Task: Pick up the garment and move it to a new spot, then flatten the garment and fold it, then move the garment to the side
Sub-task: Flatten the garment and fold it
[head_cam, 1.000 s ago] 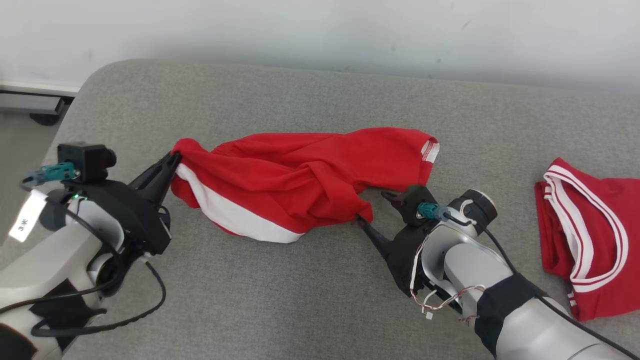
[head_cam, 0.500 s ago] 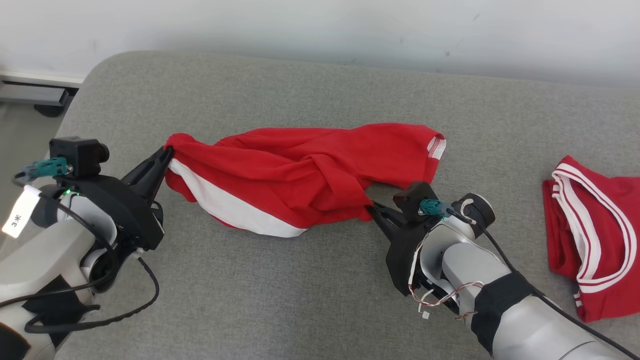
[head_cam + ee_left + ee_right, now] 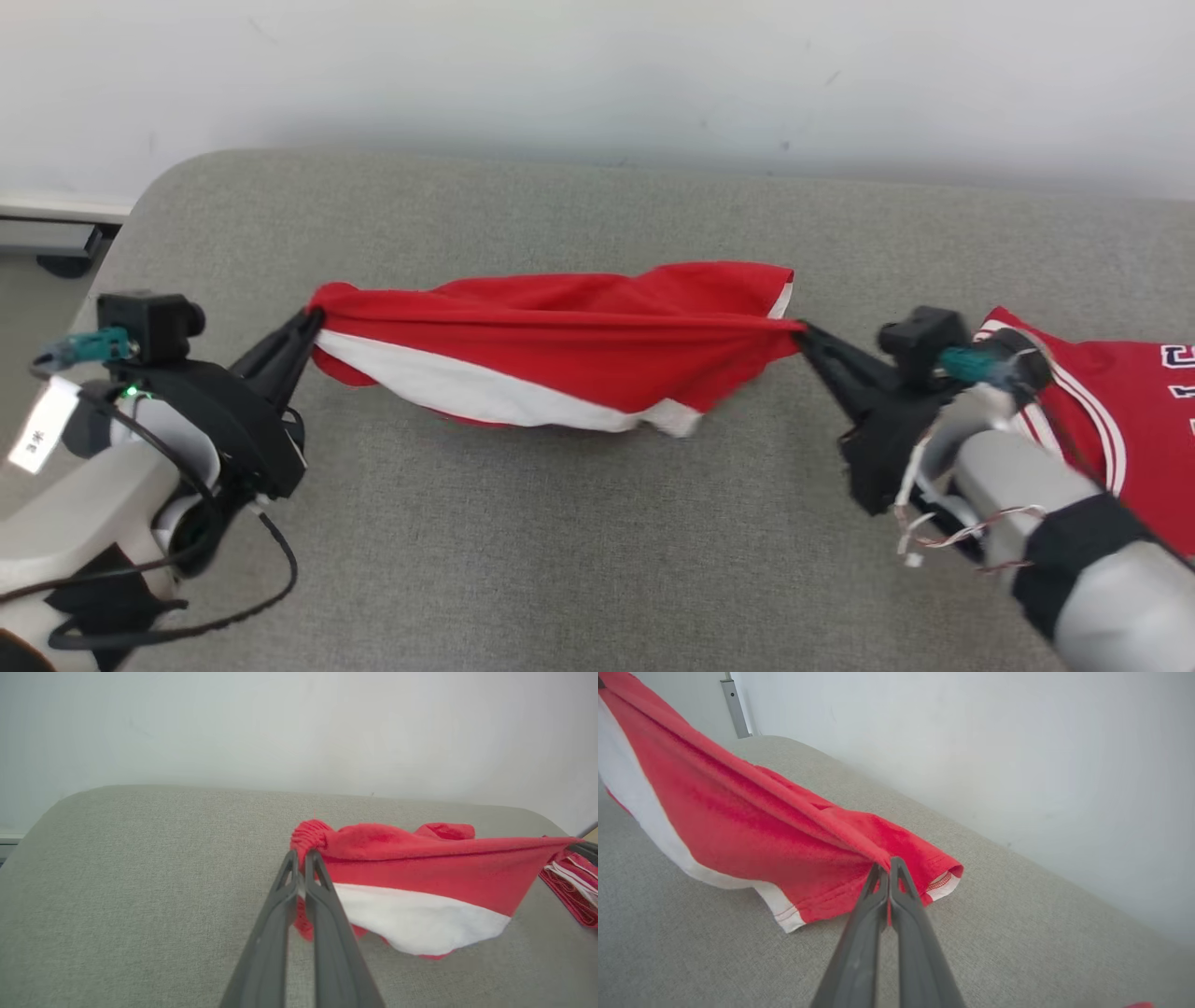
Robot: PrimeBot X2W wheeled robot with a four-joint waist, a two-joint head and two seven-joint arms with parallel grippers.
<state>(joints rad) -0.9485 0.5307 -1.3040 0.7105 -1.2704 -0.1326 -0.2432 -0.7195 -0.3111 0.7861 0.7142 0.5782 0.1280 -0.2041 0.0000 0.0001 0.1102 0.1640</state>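
A robot stood over a grey padded surface [image 3: 560,560] against a white wall [image 3: 560,75], with a red garment [image 3: 560,345] pulled taut between its two arms. At left, the pale left arm [image 3: 75,523], which carried a white paper tag [image 3: 37,425], reached in with its left jaws pinched shut on a bunched, gathered end of the garment [image 3: 420,872]. From there the cloth ran across the middle of the surface in a tight ridge along its top edge. A white band [image 3: 485,397] sagged below the ridge, close over the padding. At the far end, the right jaws were clamped shut on a fold of the red fabric [image 3: 761,835], just beside a stitched hem with white trim [image 3: 945,884]. Behind the right arm [image 3: 1074,523], a red jersey with white trim [image 3: 1120,411] lay on the surface, apart from the stretched garment.
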